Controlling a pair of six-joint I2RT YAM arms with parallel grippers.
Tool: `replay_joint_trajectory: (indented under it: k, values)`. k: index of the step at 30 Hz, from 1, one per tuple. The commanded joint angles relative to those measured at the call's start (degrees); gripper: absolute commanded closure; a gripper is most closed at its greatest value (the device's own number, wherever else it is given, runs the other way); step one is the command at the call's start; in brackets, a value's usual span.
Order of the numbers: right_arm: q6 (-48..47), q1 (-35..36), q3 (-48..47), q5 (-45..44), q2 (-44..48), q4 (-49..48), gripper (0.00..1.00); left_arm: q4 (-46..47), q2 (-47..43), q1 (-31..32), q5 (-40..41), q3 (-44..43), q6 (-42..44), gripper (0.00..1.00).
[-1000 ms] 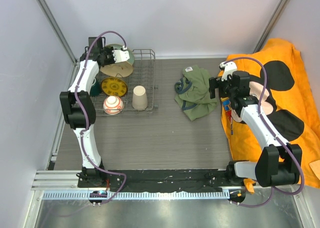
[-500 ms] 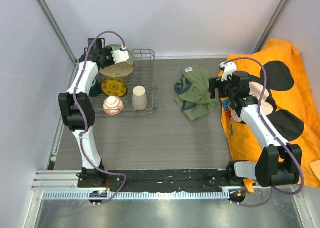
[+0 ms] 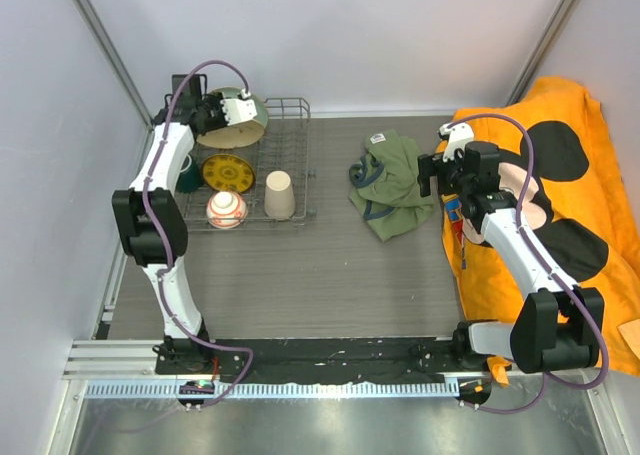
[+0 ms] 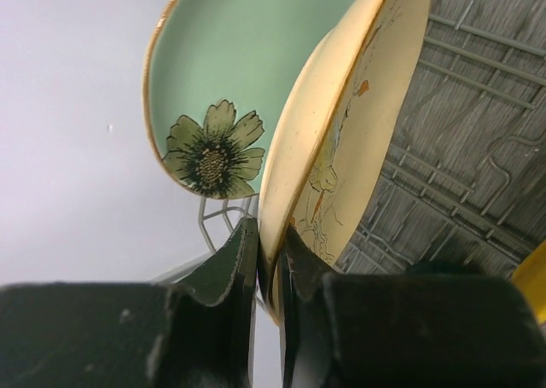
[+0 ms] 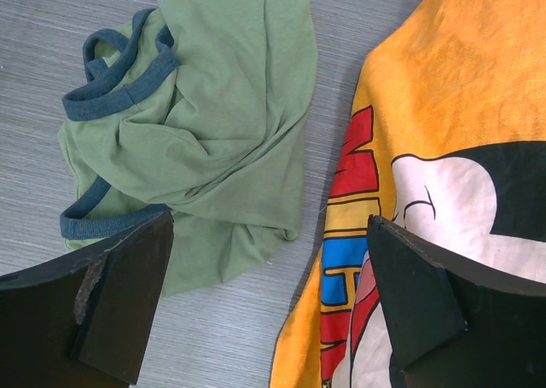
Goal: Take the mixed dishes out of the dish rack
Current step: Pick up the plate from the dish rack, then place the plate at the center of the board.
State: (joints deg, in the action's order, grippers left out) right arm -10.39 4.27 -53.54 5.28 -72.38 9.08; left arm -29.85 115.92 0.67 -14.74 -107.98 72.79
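Observation:
My left gripper [image 3: 207,112] [image 4: 269,247] is shut on the rim of the cream floral plate [image 3: 238,130] [image 4: 358,115], at the far left end of the dish rack [image 3: 296,165] [image 4: 461,175]. The pale green plate [image 4: 230,55], with a painted flower, stands right behind it. Further forward in the rack are the small yellow patterned plate [image 3: 228,172], the red-and-white bowl [image 3: 227,209] and the upside-down beige cup [image 3: 279,195]. The dark green mug [image 3: 188,178] is mostly hidden by my left arm. My right gripper [image 3: 430,175] [image 5: 269,303] hangs open and empty, far from the rack.
An olive-green garment [image 3: 390,190] [image 5: 213,124] lies crumpled mid-table, just left of my right gripper. An orange cartoon towel [image 3: 560,205] [image 5: 444,107] covers the right side. White walls close in the back and left, close to the rack.
The left gripper has tightened on the cream plate's rim and raised it slightly toward the back wall. The right arm has not moved.

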Motion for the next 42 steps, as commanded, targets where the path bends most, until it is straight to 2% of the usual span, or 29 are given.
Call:
replay_joint_trajectory:
  k: [1, 11, 20, 21, 28, 32, 37, 42]
  values:
    - [-0.2, -0.1, -1.7, 0.8, 1.9, -1.1, 0.00, 10.2, -8.9, -0.1, -3.1, -1.4, 1.7, 1.00]
    - [-0.2, -0.1, -1.8, 1.2, 1.4, -0.8, 0.00, 9.9, -13.7, -0.2, -3.4, -1.4, -4.1, 1.00]
    - [0.2, -0.1, -1.7, 1.7, 2.3, -0.7, 0.01, 6.3, -23.1, -0.1, -4.5, -0.6, -23.3, 1.00]
    - [0.3, -0.1, -1.7, 1.6, 2.2, -0.7, 0.01, 5.9, -25.2, -0.1, -4.6, -0.3, -27.9, 1.00]
    - [0.5, -0.2, -1.7, 2.1, 2.9, -0.6, 0.00, -1.8, -36.3, -0.1, -5.8, 4.2, -42.5, 1.00]
    - [0.7, -0.2, -1.7, 2.6, 3.4, -0.6, 0.01, -5.7, -42.2, -0.1, -5.5, 7.6, -47.6, 1.00]
    - [1.0, -0.2, -1.6, 3.2, 3.8, -0.5, 0.00, -20.2, -46.8, -0.2, -5.9, 8.5, -51.9, 1.00]
    - [1.2, -0.2, -1.4, 3.9, 3.7, -0.6, 0.00, -24.4, -55.8, -0.2, -10.2, 15.9, -54.9, 1.00]
